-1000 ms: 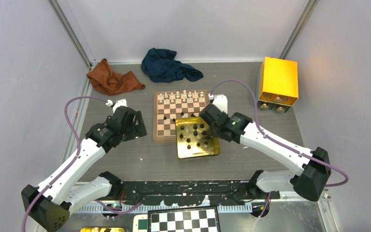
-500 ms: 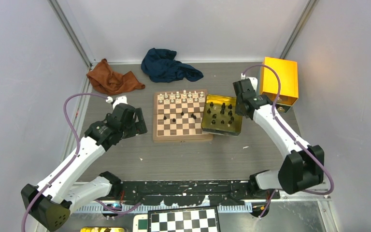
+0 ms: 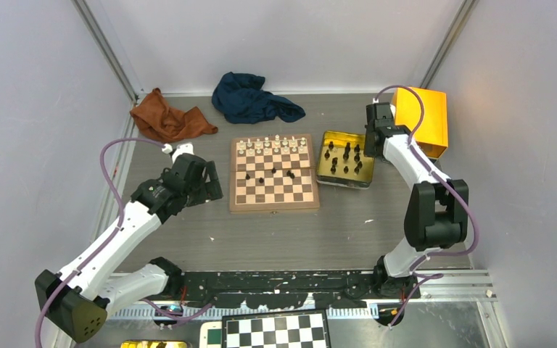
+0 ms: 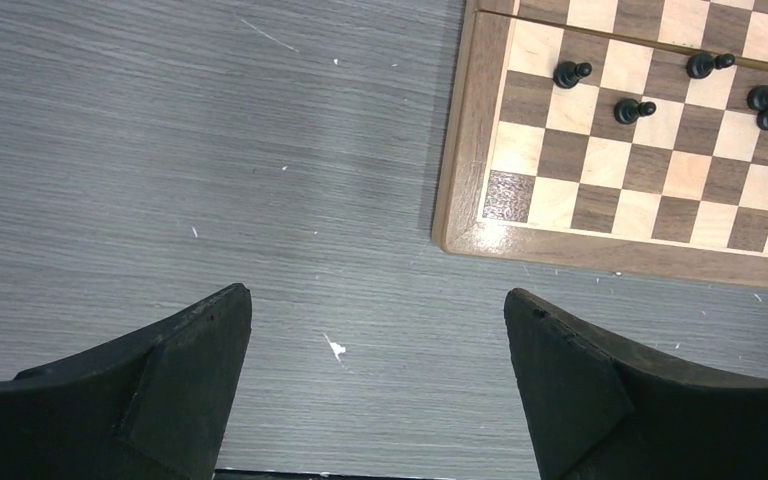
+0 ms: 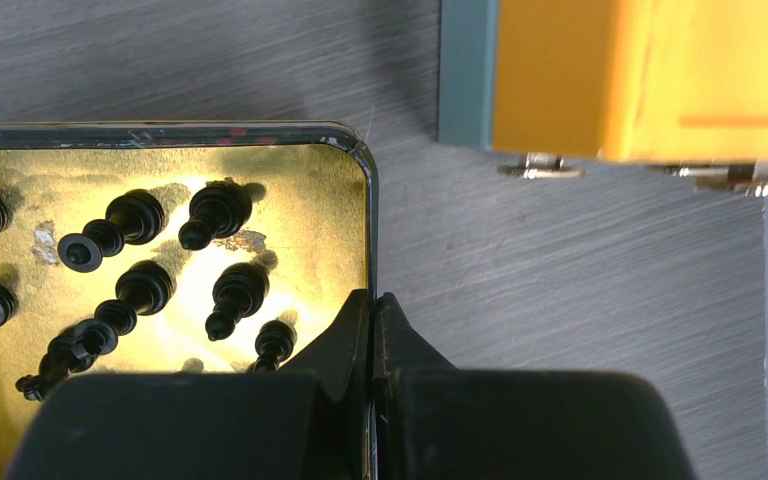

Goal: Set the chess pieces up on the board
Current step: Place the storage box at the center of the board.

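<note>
Right pincer (image 5: 372, 305) is clenched on the tray (image 5: 160, 128), pinching the thin right wall near its corner, one finger inside and one outside. Left pincer (image 4: 375, 295) is released, jaws wide, hanging over bare table (image 4: 160, 150) just off the board (image 4: 460, 150) near its corner. The tray sits just right of the board's far half; can't tell if it's resting or slightly lifted. It holds most of the black pieces (image 5: 220, 210): a loose scatter, none touching the wall I'm gripping, and they look upright on their bases. Five more blacks (image 4: 633, 108) are strewn mid-board, not on a home row. White pieces (image 3: 272, 145) are lined up along the far edge. Yellow box (image 5: 640, 70) is close behind my right wrist, so not much room that way. Handling guess: the pieces are tiny, light, hard and smooth, far narrower than a square, so they'll roll or squirt out of a sloppy pinch. I'd take each one across the stem just under the head, straight down, closing gently. The tray is light, stiff sheet metal and slick inside, so any tilt or jerk will send the pieces sliding. A rim grip twists easily, so keep it flat.
</note>
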